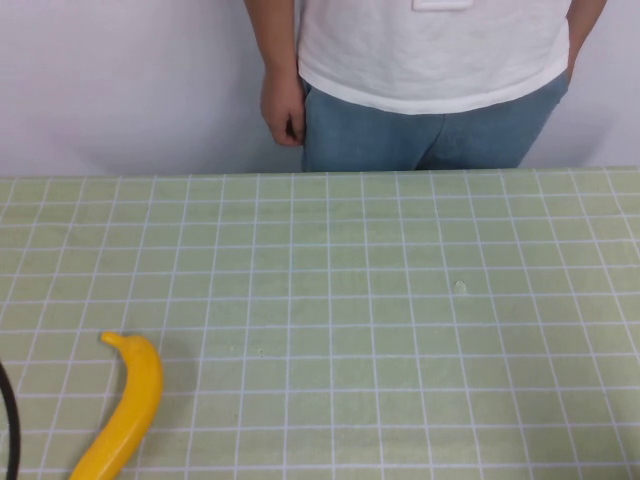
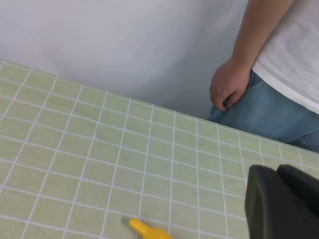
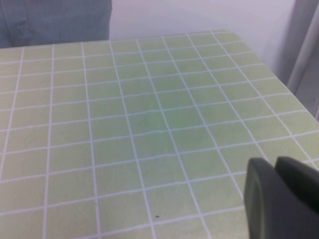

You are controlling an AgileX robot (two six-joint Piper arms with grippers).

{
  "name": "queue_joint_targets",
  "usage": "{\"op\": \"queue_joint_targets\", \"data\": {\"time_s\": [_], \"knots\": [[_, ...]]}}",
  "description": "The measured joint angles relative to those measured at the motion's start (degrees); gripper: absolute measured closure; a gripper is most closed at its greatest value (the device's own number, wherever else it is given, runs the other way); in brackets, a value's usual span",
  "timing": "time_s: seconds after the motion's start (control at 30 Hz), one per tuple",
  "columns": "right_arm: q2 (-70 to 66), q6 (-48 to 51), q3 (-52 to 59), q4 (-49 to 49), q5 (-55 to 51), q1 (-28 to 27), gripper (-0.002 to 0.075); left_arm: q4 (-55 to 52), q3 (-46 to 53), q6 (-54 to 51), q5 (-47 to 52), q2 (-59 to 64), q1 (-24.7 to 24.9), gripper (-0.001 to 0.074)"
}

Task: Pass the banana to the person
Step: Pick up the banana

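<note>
Banana (image 1: 128, 410) lies near-left on the table (image 1: 400, 330); person (image 1: 430, 90) stands beyond. Both grippers' finger states: cannot tell.

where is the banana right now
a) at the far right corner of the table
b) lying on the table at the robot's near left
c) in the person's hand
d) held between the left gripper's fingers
b: the banana lies free on the green checked table at the near left, with the person standing behind the far edge; only part of the left gripper and right gripper shows, each above the table in its own wrist view.
</note>
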State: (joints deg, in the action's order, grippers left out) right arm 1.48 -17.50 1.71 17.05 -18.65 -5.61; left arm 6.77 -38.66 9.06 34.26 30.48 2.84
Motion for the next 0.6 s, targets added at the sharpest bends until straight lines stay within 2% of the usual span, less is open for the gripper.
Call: {"op": "queue_joint_targets", "data": {"time_s": [0.23,0.43,0.5,0.6], "knots": [[0.0,0.0,0.0,0.0,0.0,0.0,0.0735,-0.1,-1.8,-2.8,2.7,0.9,0.0,0.0735],[0.0,0.0,0.0,0.0,0.0,0.0,0.0735,-1.2,-9.1,-6.6,14.5,5.0,0.0,0.0729],[0.0,0.0,0.0,0.0,0.0,0.0,0.0735,-1.3,-12.5,-7.5,18.9,7.6,0.0,0.0703],[0.0,0.0,0.0,0.0,0.0,0.0,0.0735,-1.3,-16.6,-8.6,24.9,11.9,0.0,0.0620]]}}
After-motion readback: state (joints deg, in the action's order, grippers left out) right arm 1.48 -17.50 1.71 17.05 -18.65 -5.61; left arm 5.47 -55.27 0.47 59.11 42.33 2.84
